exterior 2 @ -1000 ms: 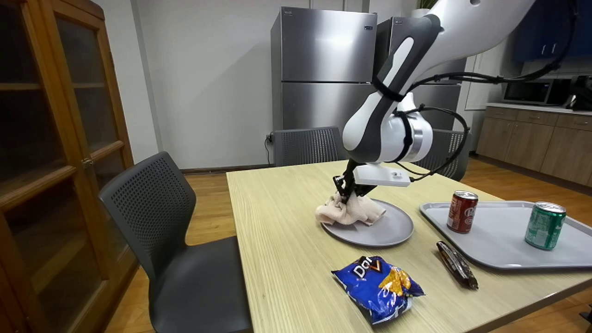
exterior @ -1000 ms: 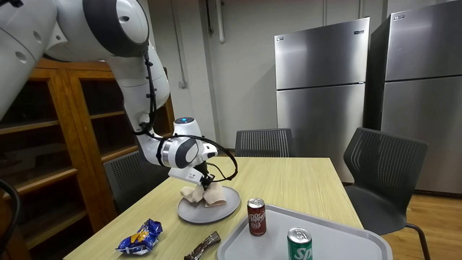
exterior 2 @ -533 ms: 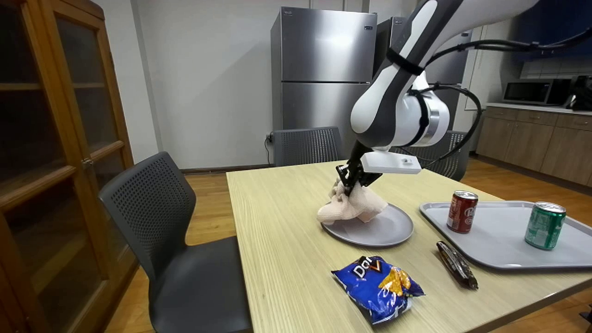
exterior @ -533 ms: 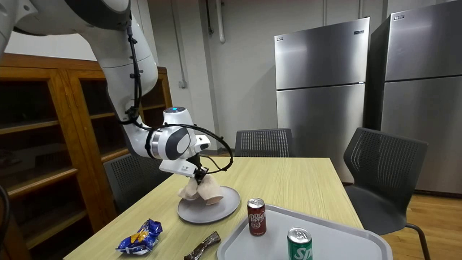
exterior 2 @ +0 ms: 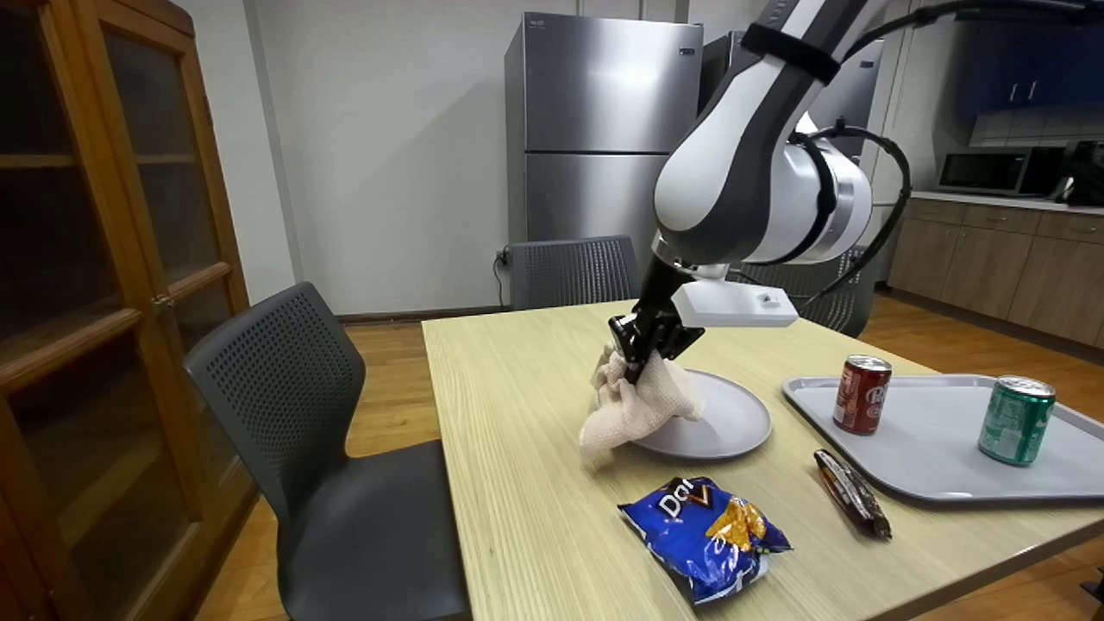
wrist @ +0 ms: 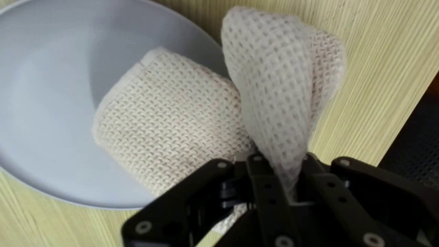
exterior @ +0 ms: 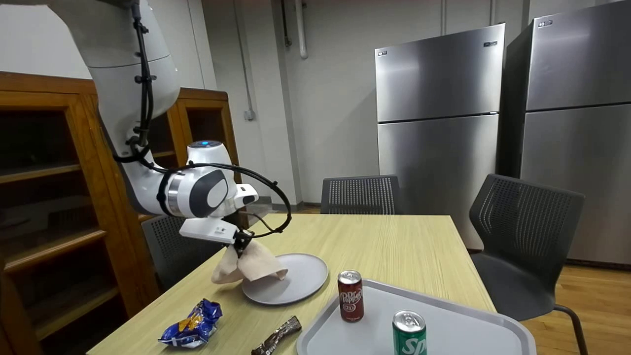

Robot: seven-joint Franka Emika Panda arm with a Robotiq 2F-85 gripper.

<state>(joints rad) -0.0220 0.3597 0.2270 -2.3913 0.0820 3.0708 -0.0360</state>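
My gripper (exterior: 240,249) is shut on a beige woven cloth (exterior: 260,262), also seen in an exterior view (exterior 2: 642,404). In the wrist view a bunched fold of the cloth (wrist: 271,79) is pinched between the gripper's fingers (wrist: 283,168), and a flat part hangs to the left. The cloth hangs over the near-left edge of a round grey plate (exterior: 306,276). Part of it is above the plate and part above the wooden table. The plate (wrist: 44,113) holds nothing else in view. The fingertips are partly hidden by the cloth.
A blue chip bag (exterior 2: 703,539) and a dark wrapped bar (exterior 2: 852,493) lie on the table (exterior 2: 535,517). A grey tray (exterior 2: 931,466) bears a red can (exterior 2: 862,394) and a green can (exterior 2: 1018,421). A dark chair (exterior 2: 319,448) stands at the table's side.
My gripper has lifted the cloth from the plate and carried it left in an exterior view, past the plate's edge. The plate, bag, bar and cans have not moved.
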